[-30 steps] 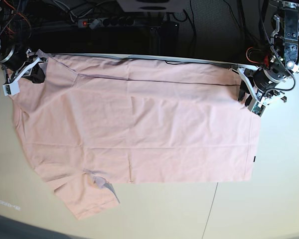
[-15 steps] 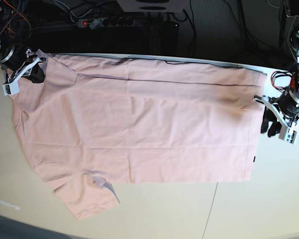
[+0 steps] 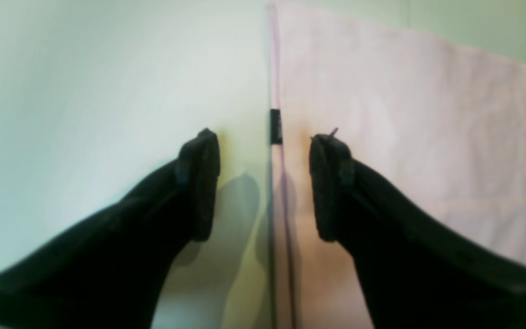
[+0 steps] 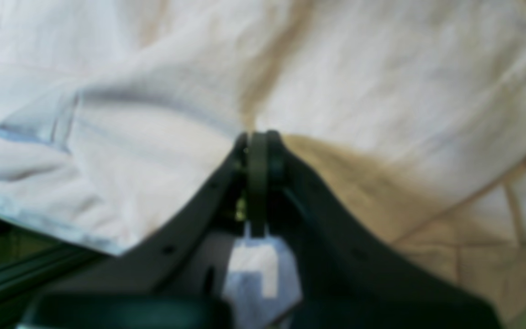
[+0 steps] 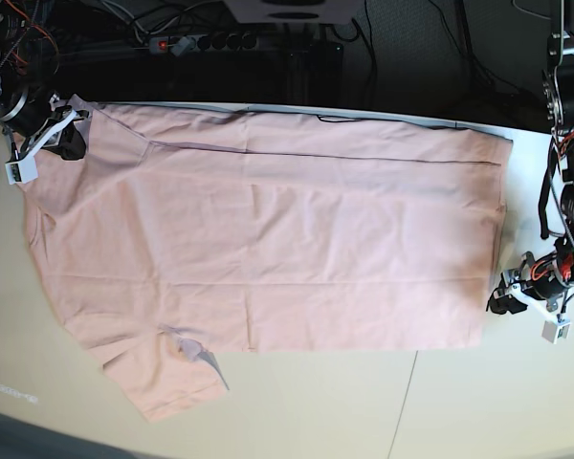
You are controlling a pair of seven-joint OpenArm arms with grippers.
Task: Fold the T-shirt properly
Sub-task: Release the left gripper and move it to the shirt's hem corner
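A: T-shirt (image 5: 268, 239), pale pink, lies spread flat across the pale surface (image 5: 478, 402), filling most of the base view from upper left to right of centre. One sleeve sticks out at lower left, a small whitish flap near it.

B: End effectors? Left to right in frame.

A: Upper left of the base view: right end effector (image 5: 65, 134) sits on the shirt's corner there. In the right wrist view (image 4: 258, 151) the jaws are pressed together on a pinch of pink cloth, and fabric bunches in folds around the tips.

B: Other one?

A: Right edge of the base view, lower down: left end effector (image 5: 502, 301), just beside the shirt's right hem. In the left wrist view (image 3: 265, 183) the jaws stand wide apart with nothing between them. They straddle the hem line: one finger (image 3: 199, 183) over bare surface, the other over the cloth. A small dark tag (image 3: 276, 126) shows on the hem just ahead of the tips.

B: Background?

A: Cables and a power strip (image 5: 201, 42) along the dark top of the frame.
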